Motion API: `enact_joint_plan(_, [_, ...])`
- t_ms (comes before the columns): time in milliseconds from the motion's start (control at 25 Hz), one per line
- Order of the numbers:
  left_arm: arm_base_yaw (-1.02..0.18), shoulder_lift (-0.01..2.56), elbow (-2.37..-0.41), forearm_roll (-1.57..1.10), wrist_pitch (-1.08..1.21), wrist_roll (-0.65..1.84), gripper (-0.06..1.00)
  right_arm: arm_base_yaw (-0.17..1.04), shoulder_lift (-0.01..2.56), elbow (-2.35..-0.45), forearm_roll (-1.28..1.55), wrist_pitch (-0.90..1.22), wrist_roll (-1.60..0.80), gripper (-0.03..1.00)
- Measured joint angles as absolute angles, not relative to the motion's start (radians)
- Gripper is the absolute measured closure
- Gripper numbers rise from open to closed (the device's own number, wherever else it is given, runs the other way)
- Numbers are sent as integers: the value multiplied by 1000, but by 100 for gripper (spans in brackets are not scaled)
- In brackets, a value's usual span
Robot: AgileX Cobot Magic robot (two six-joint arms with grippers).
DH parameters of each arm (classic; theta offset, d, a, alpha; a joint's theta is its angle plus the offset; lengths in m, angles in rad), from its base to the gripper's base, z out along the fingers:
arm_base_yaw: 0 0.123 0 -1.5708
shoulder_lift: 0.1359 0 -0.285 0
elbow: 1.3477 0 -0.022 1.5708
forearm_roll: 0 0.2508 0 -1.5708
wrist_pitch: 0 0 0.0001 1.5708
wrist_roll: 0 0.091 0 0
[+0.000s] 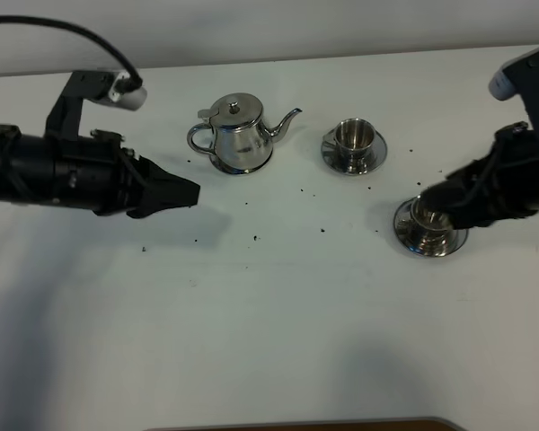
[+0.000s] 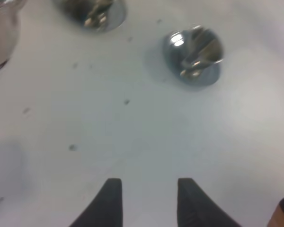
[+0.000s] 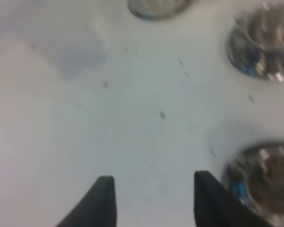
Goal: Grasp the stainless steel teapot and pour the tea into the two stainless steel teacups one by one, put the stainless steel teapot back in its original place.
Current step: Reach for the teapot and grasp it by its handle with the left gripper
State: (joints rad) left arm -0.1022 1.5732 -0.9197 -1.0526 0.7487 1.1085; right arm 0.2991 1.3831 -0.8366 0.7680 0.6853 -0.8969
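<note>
So the stainless steel teapot (image 1: 238, 136) is sitting upright toward the back of the white bench (image 1: 269, 323), lid down. Its spout points at the far teacup (image 1: 354, 142) and its loop handle faces the left arm's side. Nothing is touching the teapot. The far teacup sits on its saucer (image 1: 375, 158) just beside the spout tip, with a small gap between them. The near teacup (image 1: 427, 235) is closer to the front on the right, well apart from the teapot, also on a saucer, and the right arm partly covers it from above. The left gripper (image 2: 149, 194) hovers over bare bench in front of the teapot's handle side. Its jaws are apart with nothing between them, only white surface showing in the gap. The right gripper (image 3: 154, 196) also has its jaws apart and empty. In the right wrist view the near teacup is just outside one finger, beside it rather than in the gap, and it's too blurry to say if they touch. A handful of little dark specks (image 1: 254, 238) are scattered on the bench between the teapot and the front. Both wrist views are pretty soft, so the cups are just shiny blobs there.
</note>
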Motion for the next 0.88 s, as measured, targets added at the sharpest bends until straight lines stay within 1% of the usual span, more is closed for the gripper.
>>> enact_joint_plan(120, [-102, 1573, -994, -917, 751, 932, 60, 299, 1312, -855, 499, 778, -585, 58])
enact_joint_plan(280, [-102, 1573, -1094, -788, 783, 791, 60, 299, 1214, -859, 276, 909, -339, 58])
enact_joint_plan(440, [-102, 1573, -1169, -748, 814, 763, 60, 304, 1118, -829, 172, 1036, -227, 58])
enact_joint_plan(560, [-102, 1573, -1194, -748, 817, 760, 60, 339, 1029, -762, 131, 1091, -188, 58])
enact_joint_plan(760, [-102, 1573, -1195, -744, 817, 759, 60, 422, 828, -634, 126, 1113, -166, 58])
enact_joint_plan(880, [-102, 1573, -1195, -744, 817, 760, 60, 440, 692, -581, 118, 1097, -153, 58])
